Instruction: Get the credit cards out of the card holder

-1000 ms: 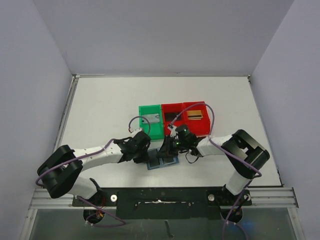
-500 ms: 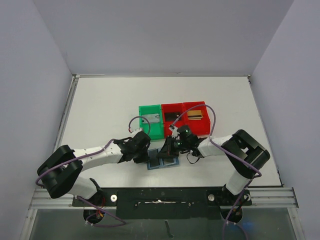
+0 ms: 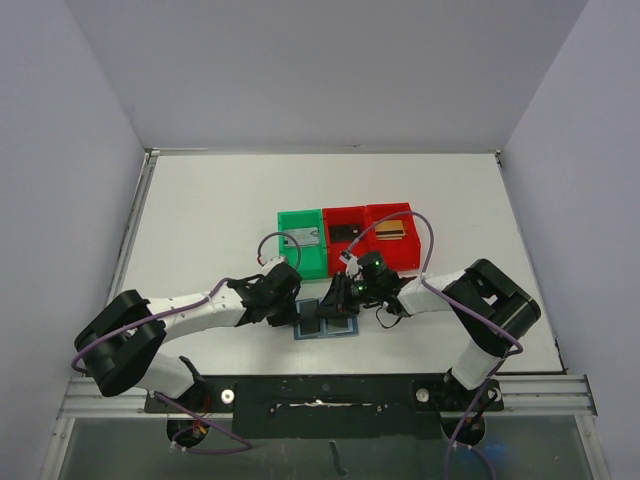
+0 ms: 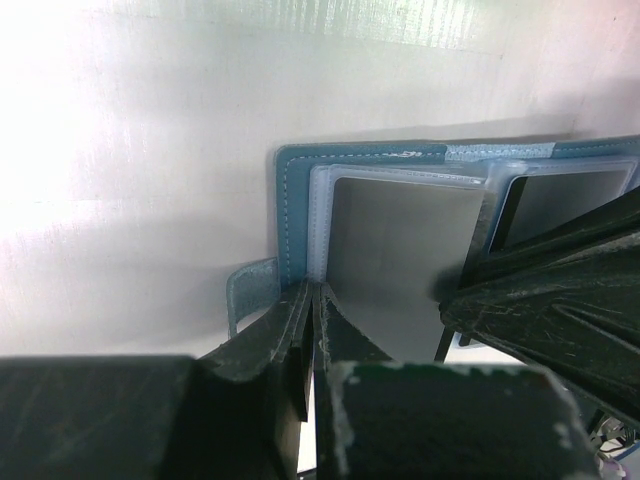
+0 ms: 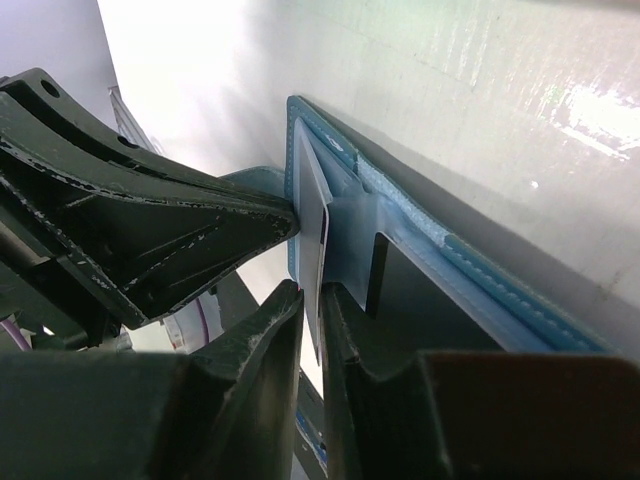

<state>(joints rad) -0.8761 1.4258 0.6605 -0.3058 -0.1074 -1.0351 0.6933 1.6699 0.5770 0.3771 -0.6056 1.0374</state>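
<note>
One card holder (image 3: pixel 325 327), perhaps two cards (image 4: pixel 400 260) (image 4: pixel 560 200); three bins (image 3: pixel 302 242) (image 3: pixel 345 237) (image 3: pixel 392 238) beyond.

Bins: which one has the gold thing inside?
The rightmost red bin holds the gold thing. The middle red bin holds something dark, the green bin something grey.

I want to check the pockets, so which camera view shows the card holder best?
The left wrist view: the card holder lies open, its pocket panels facing the camera. The right wrist view shows it edge-on; the top view shows only a small, partly hidden blue patch.
</note>
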